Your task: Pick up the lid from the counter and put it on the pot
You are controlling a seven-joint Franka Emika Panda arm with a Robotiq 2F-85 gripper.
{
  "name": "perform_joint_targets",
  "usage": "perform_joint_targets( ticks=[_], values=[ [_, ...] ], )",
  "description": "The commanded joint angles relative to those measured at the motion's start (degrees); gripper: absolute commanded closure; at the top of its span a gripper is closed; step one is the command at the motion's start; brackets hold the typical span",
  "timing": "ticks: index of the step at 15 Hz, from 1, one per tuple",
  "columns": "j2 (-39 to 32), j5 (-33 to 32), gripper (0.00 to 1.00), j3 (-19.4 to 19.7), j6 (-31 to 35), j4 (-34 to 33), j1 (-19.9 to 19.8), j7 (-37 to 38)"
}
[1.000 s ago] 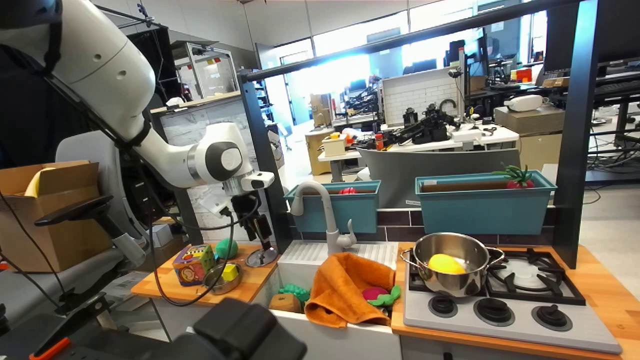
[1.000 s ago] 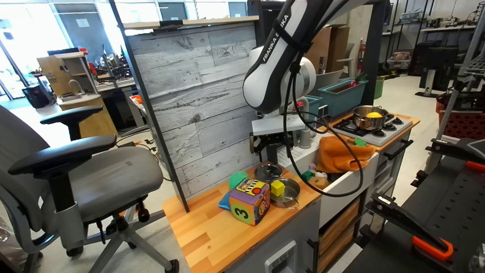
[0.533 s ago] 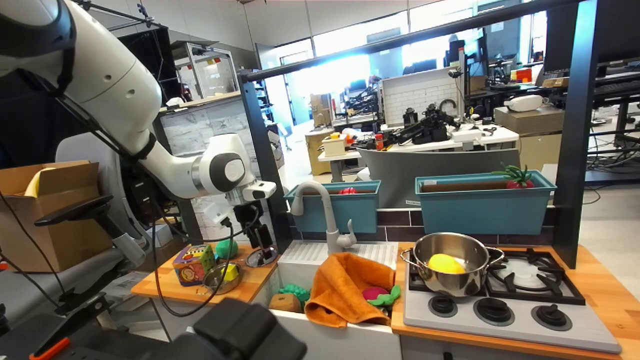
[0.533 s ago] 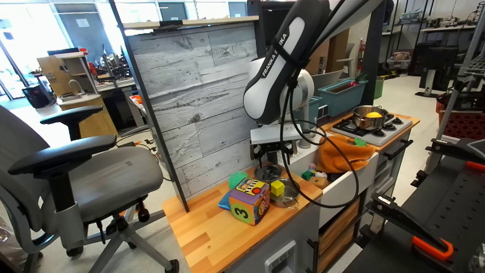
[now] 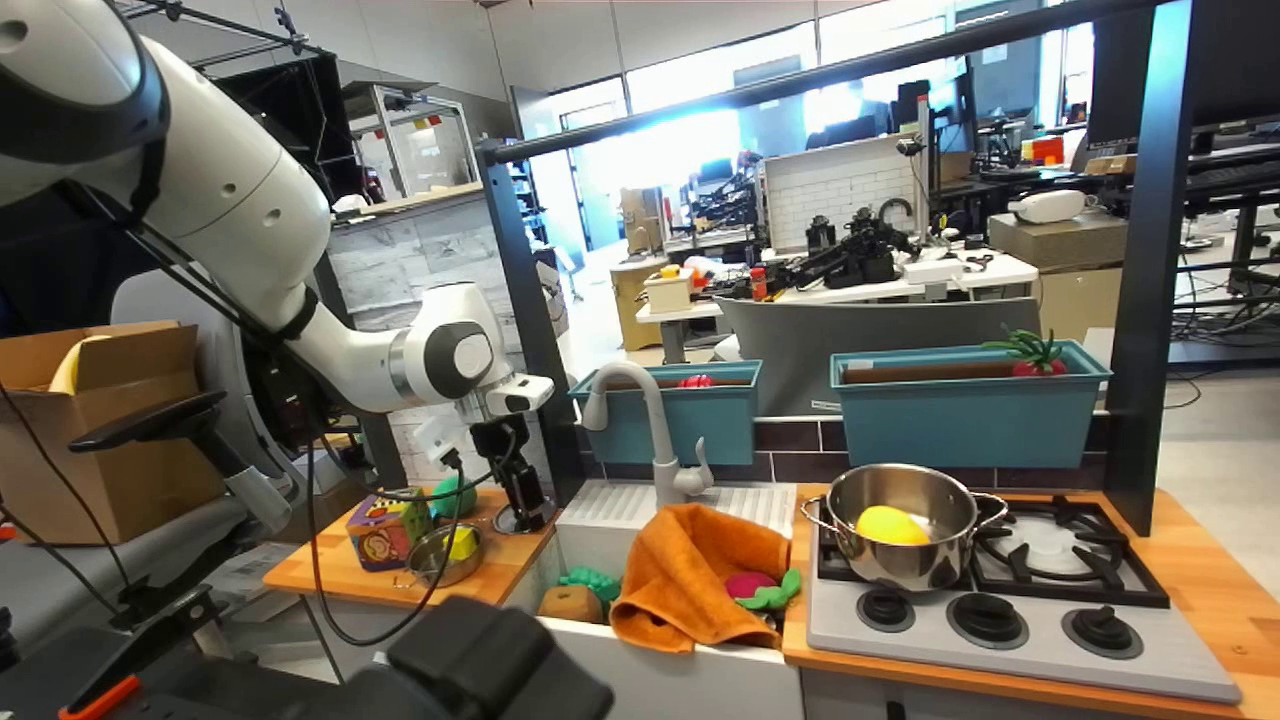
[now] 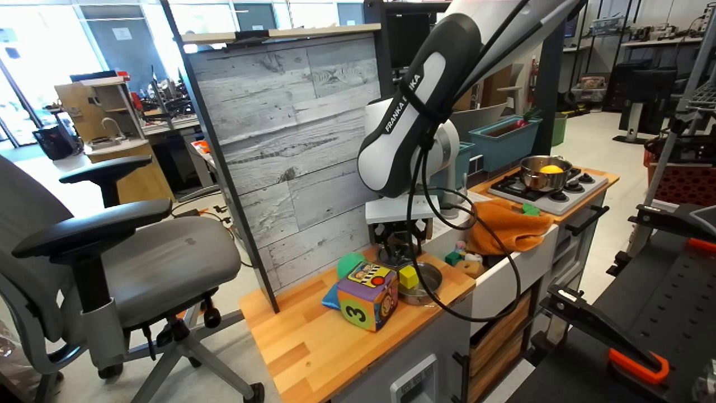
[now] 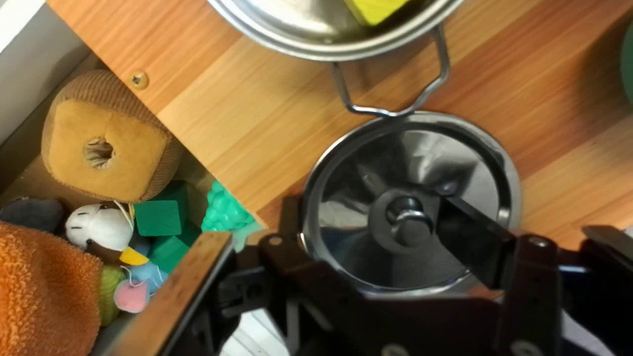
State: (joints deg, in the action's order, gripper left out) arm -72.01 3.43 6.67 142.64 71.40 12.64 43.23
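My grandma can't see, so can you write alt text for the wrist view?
An open gripper hangs over a round lid on the counter, the lid's knob showing between its fingers. At top, a metal pan holds a yellow block; at left, toys and orange cloth.

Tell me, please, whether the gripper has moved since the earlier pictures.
Yes: in both exterior views the gripper has moved down toward the lid, now sitting lower against the fixed faucet.
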Motion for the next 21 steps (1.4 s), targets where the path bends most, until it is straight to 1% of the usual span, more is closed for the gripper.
perform_joint_targets(
  ticks=[1,2,4,5,6,7,8,9,11,12,13,14,16,21],
  values=[
    [-3.8,-1.5,0.56,1.1,-2.8,-8.0,0.7,-0.2],
    [-3.8,-1.6,0.61,1.1,-3.4,-8.2,0.7,0.2],
    [-3.7,-2.1,0.62,1.1,-4.0,-8.4,0.7,0.6],
    [-3.7,-2.4,0.63,1.2,-4.2,-8.4,0.8,0.9],
    [-3.5,-2.6,0.68,1.3,-4.4,-8.3,0.9,1.3],
    [-3.2,-2.9,0.77,1.3,-4.6,-8.0,0.9,1.4],
    [-2.8,-3.0,0.84,1.2,-4.8,-7.5,0.8,1.6],
    [-2.3,-3.3,0.84,1.1,-4.7,-6.9,0.7,1.7],
    [-1.2,-3.7,0.92,1.3,-4.4,-5.9,0.8,2.2],
    [-0.4,-3.9,0.98,1.4,-4.0,-4.8,0.8,2.2],
    [0.5,-4.0,0.99,1.3,-3.3,-3.5,0.7,2.1],
    [1.3,-3.9,0.95,1.2,-3.0,-2.3,0.6,2.0],
    [4.5,-4.0,0.95,0.7,-1.1,2.5,0.4,1.1],
    [16.2,-4.3,0.95,0.5,6.3,18.9,1.1,-4.9]
  ],
)
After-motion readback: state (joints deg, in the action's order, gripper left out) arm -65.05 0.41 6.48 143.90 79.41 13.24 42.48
